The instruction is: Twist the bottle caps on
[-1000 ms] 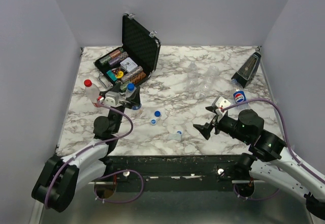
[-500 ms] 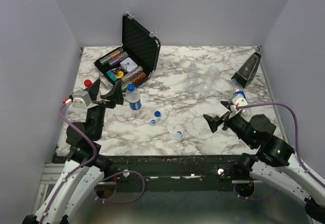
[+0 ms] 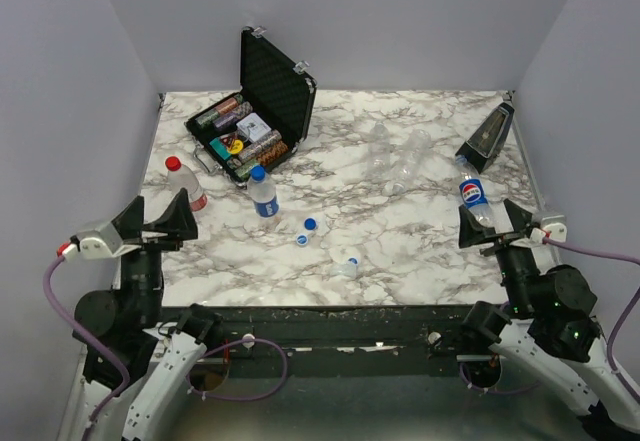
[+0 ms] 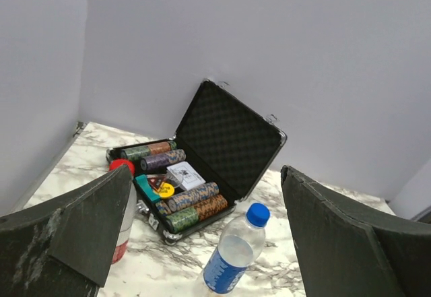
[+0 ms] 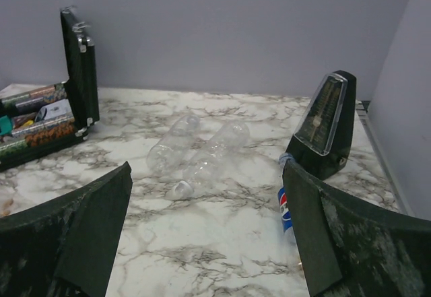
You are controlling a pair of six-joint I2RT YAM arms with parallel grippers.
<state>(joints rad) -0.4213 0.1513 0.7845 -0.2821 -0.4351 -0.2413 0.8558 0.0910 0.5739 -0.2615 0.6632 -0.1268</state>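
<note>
A clear bottle with a red-and-white label stands at the table's left with a red cap on top. A blue-labelled bottle stands right of it with a blue cap on its neck. Two loose blue caps and a whitish cap lie near the front middle. My left gripper is open and empty at the front left, apart from both bottles. In the left wrist view the blue-labelled bottle stands between its fingers. My right gripper is open and empty at the front right.
An open black case of poker chips stands at the back left. Two clear capless bottles lie at the back middle. A Pepsi bottle and a black metronome are at the right.
Both arms have risen and moved out toward the sides. The left gripper left the two standing bottles and moved left; the right gripper moved right and back.
</note>
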